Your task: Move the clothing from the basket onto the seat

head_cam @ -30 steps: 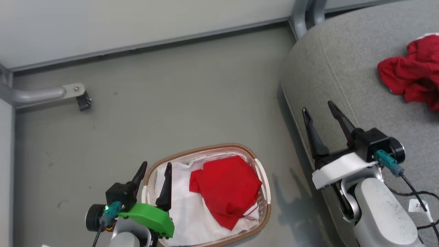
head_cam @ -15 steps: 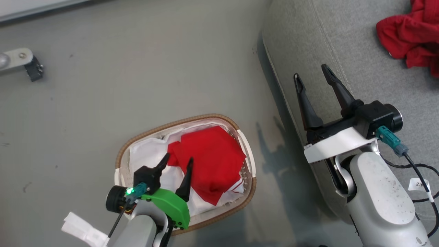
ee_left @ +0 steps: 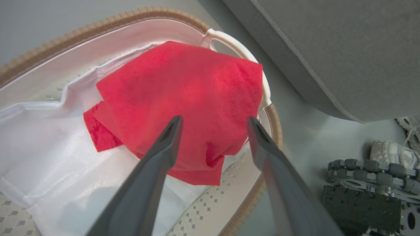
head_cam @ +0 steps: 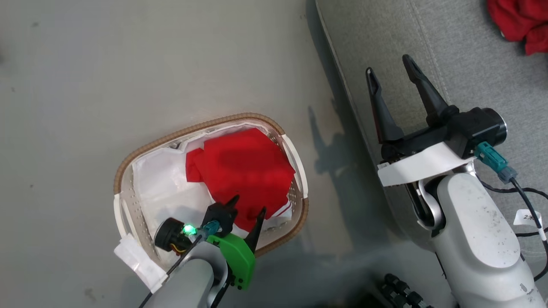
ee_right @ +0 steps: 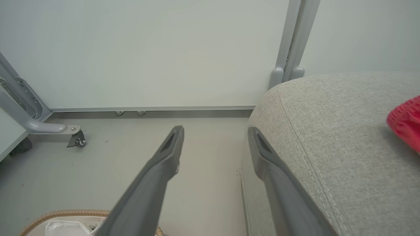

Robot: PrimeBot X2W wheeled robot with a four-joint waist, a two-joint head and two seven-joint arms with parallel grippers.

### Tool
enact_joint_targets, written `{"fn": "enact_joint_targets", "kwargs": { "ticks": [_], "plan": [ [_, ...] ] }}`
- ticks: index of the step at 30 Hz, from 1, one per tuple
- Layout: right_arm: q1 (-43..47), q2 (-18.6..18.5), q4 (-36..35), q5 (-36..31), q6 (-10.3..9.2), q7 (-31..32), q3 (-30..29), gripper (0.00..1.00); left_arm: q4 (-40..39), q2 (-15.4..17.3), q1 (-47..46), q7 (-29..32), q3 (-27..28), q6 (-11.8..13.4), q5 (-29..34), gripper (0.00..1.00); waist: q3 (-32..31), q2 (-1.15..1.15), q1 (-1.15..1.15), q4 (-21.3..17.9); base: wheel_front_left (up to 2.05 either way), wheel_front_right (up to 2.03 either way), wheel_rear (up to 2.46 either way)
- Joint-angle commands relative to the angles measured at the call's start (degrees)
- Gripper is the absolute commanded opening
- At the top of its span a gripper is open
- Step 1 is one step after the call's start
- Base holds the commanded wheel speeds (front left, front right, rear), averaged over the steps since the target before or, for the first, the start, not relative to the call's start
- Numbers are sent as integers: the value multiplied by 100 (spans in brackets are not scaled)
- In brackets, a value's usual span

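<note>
Left gripper (head_cam: 248,205) hangs over the near end of the basket (head_cam: 205,122). Fingers apart, nothing between them. Red garment (head_cam: 244,167) lies just past the tips, bunched toward the basket's seat-side wall. Can't tell whether the tips touch cloth. White liner (head_cam: 156,184) is bare across the other half.

Right gripper (head_cam: 388,64) hovers over the seat (head_cam: 462,64) near its rounded edge. It is also spread and empty. Second garment (head_cam: 520,19) lies on the seat, well apart from that gripper and cut off by the top right corner.

Clearances: the basket sits on the floor (head_cam: 128,64) beside the seat, with a strip of bare floor between them. The floor is open on the basket's far and left sides. The seat's edge carries a stitched seam running along it.

Left wrist view: left gripper (ee_left: 214,119) brackets the red garment's (ee_left: 183,91) near fold. The garment's far corner reaches the white handle at the basket rim (ee_left: 98,26). The liner (ee_left: 49,157) is crumpled to the left. The seat's underside edge (ee_left: 328,49) is upper right, and a dark roller wheel of the robot's base stands on the floor lower right.

Right wrist view: right gripper (ee_right: 215,129) points at a pale wall (ee_right: 164,49). A grey metal frame leg (ee_right: 42,126) is on the left and the seat corner (ee_right: 328,137) on the right. A sliver of the second garment (ee_right: 405,123) shows at the right edge, and a bit of basket rim (ee_right: 65,214) at the bottom.

The head view adds white trim at the red garment's near edge.
</note>
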Motion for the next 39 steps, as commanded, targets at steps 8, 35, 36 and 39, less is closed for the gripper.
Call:
{"fn": "enact_joint_targets", "kwargs": {
  "ticks": [8,35,36,39],
  "plan": [
    [-190,25,-177,-32,-8,-10,-51,100,671,36,-620,4,-550,-17,93,100,606,0,-1,-179,0,0,0],
    [-392,152,-505,34,-8,-10,-79,100,1631,73,-1650,4,-304,119,445,0,1267,0,-1,-469,0,0,0],
    [-390,158,-508,36,-8,-10,-84,100,1649,70,-1661,4,-300,102,436,0,1267,0,-1,-477,0,0,0],
    [-381,165,-499,45,-8,-10,-113,100,1698,64,-1660,4,-295,84,408,0,1251,0,-1,-484,0,0,0]
  ]
}}
